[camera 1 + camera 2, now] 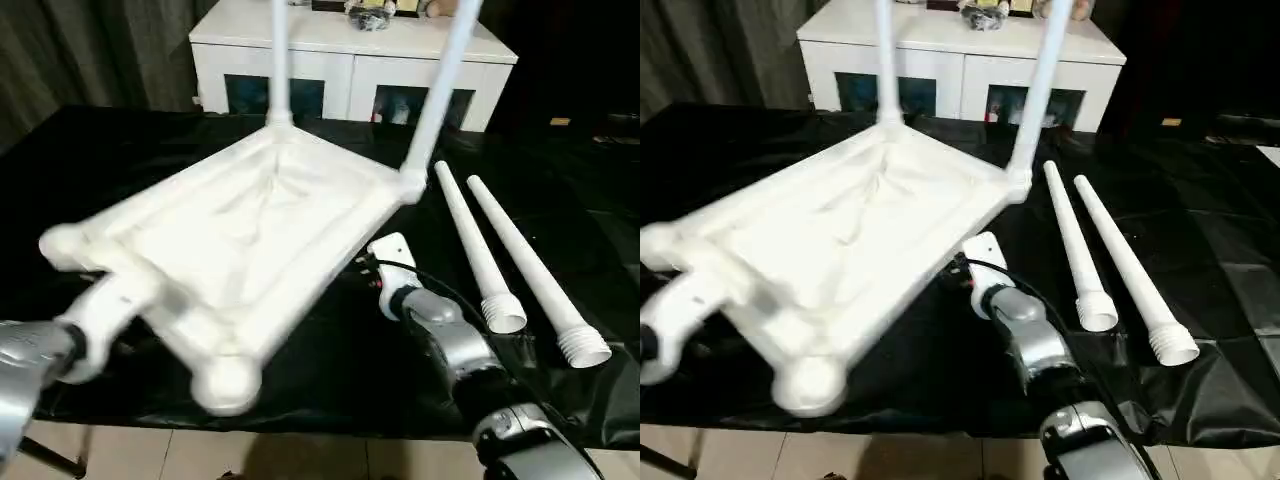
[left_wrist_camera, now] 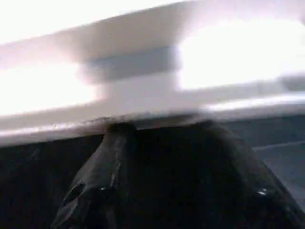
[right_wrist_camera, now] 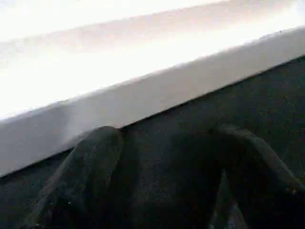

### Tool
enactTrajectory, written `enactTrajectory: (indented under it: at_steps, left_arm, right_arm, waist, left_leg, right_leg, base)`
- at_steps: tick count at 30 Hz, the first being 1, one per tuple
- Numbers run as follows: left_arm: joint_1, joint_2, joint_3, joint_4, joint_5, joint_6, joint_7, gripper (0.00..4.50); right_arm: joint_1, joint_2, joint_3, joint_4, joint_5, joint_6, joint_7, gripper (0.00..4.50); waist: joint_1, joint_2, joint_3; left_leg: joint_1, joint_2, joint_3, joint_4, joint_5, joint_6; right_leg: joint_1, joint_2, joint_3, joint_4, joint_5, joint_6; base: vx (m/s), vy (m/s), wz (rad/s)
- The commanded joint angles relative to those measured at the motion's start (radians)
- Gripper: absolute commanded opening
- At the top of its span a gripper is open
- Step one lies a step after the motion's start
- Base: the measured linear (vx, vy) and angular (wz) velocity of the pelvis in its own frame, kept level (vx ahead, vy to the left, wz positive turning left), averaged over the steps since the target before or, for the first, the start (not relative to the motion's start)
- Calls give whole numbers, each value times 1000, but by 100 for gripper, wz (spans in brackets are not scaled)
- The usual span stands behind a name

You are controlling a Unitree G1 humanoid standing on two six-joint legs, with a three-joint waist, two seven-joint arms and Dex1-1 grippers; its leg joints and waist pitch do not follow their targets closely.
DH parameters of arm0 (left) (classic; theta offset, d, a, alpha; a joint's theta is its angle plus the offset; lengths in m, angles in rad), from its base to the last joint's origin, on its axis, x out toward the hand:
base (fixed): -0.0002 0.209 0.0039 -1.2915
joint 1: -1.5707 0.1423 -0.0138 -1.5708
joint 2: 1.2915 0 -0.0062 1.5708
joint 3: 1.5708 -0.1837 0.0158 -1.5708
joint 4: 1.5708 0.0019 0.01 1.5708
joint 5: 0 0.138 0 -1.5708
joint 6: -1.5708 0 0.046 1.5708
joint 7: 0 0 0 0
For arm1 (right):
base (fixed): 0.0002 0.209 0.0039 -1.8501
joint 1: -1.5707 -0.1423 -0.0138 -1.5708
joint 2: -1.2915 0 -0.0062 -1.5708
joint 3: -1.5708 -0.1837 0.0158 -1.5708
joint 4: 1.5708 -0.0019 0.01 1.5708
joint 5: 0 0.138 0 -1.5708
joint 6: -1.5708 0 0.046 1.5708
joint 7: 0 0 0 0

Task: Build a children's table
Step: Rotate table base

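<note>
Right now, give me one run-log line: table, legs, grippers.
table top: upside down, tilted | legs fitted: two at far corners | loose legs: two on the black cover, right | left gripper: at top's edge | right gripper: open, by edge

Left forearm [image 1: 25, 375] comes in from the near left corner, its white wrist [image 1: 105, 315] angled up and forward. Left gripper [image 2: 162, 129]: two black fingers [image 2: 90, 191] spread, tips against a white edge. Right forearm [image 1: 455, 345] reaches forward from the lower right, white wrist [image 1: 392, 262] leading. Right gripper [image 3: 164, 131] has its fingers [image 3: 86, 171] standing wide apart.
</note>
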Motion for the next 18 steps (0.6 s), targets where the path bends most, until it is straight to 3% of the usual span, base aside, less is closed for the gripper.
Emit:
enactTrajectory:
  at_steps: [1,8,9,13,14,15,17,18]
  left_arm:
    - [-10,-22,-46,-44,-17,-18,-13,253]
    - [-106,-176,-198,-15,3,-62,33,253]
    - [-117,-190,-211,-4,3,-71,34,253]
    - [-159,-245,-266,45,28,-115,57,253]
    - [-189,-285,-300,75,45,-140,71,253]
    - [-202,-305,-312,84,47,-144,76,253]
    - [-210,-317,-318,87,46,-145,78,253]
    - [-232,-339,-338,98,50,-153,85,253]
  right_arm:
    - [-19,9,1,7,3,-19,22,354]
    - [-29,25,10,17,13,-80,90,354]
    - [-27,26,12,13,16,-84,101,354]
    - [-19,26,20,1,13,-95,119,354]
    - [-13,23,19,-11,11,-99,121,354]
    - [-8,20,18,-20,10,-99,122,354]
    - [-3,17,18,-30,10,-98,123,354]
    - [17,2,18,-71,4,-98,128,354]
  waist:
    - [-10,21,-45]
    - [-14,19,-47]
    - [-13,25,-48]
    - [-20,20,-48]
    - [-21,29,-49]
    - [-22,23,-49]
    - [-24,24,-50]
    - [-24,29,-51]
  left_leg:
    - [19,8,-8,-91,-519,-48]
    - [15,7,-5,-89,-494,-44]
    - [15,5,-5,-88,-494,-44]
    - [12,6,-5,-87,-490,-39]
    - [11,5,-8,-87,-490,-41]
    - [14,4,-5,-84,-492,-38]
    - [10,5,-6,-86,-484,-36]
    - [10,7,-7,-86,-479,-35]
  right_leg:
    - [16,-27,28,-84,-480,-124]
    - [21,-27,29,-83,-472,-121]
    - [21,-27,28,-85,-485,-115]
    - [23,-27,26,-89,-491,-114]
    - [25,-29,26,-87,-490,-115]
    - [23,-26,24,-92,-499,-110]
    - [27,-27,24,-89,-482,-118]
    - [27,-28,25,-89,-473,-124]
  base:
    - [0,0,0]
    - [0,0,0]
    - [0,0,0]
    - [0,0,0]
    - [0,0,0]
    - [0,0,0]
    - [0,0,0]
    - [0,0,0]
